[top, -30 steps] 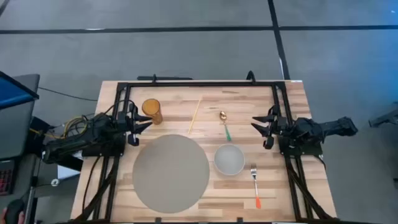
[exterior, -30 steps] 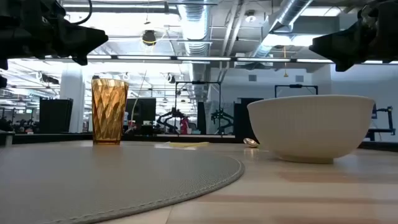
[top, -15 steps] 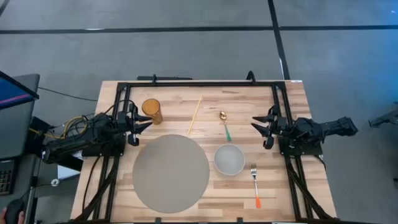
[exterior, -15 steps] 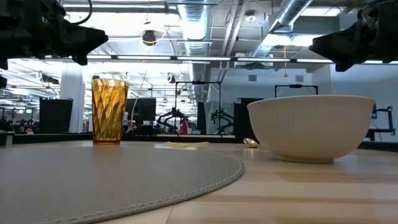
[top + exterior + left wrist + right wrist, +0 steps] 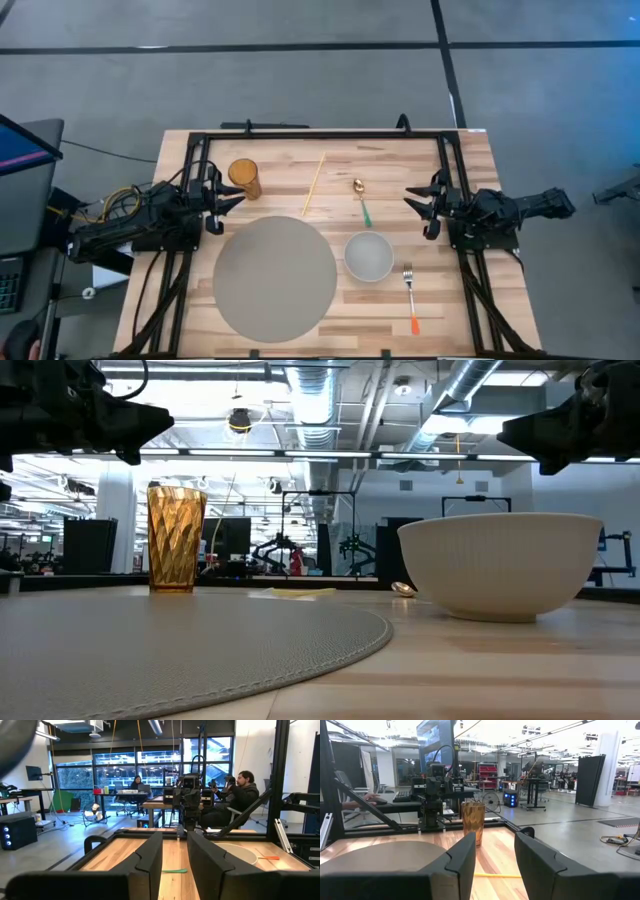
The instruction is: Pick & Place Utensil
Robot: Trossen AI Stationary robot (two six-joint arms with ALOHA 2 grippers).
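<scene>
A fork [image 5: 409,292] with an orange handle lies flat near the table's right near corner. A gold spoon [image 5: 361,198] with a green handle lies past the white bowl [image 5: 369,256], and a pale chopstick [image 5: 314,184] lies left of it. My left gripper [image 5: 232,195] hovers open at the table's left edge beside the amber cup [image 5: 244,178]. My right gripper [image 5: 415,203] hovers open at the right edge, apart from every utensil. In the left wrist view the spoon's green handle [image 5: 173,870] shows between the fingers, far off.
A round grey placemat [image 5: 274,277] covers the near left part of the table. The bowl stands by its right rim. A black frame [image 5: 320,134] runs along the far edge and both sides. People sit at desks beyond the table in the left wrist view.
</scene>
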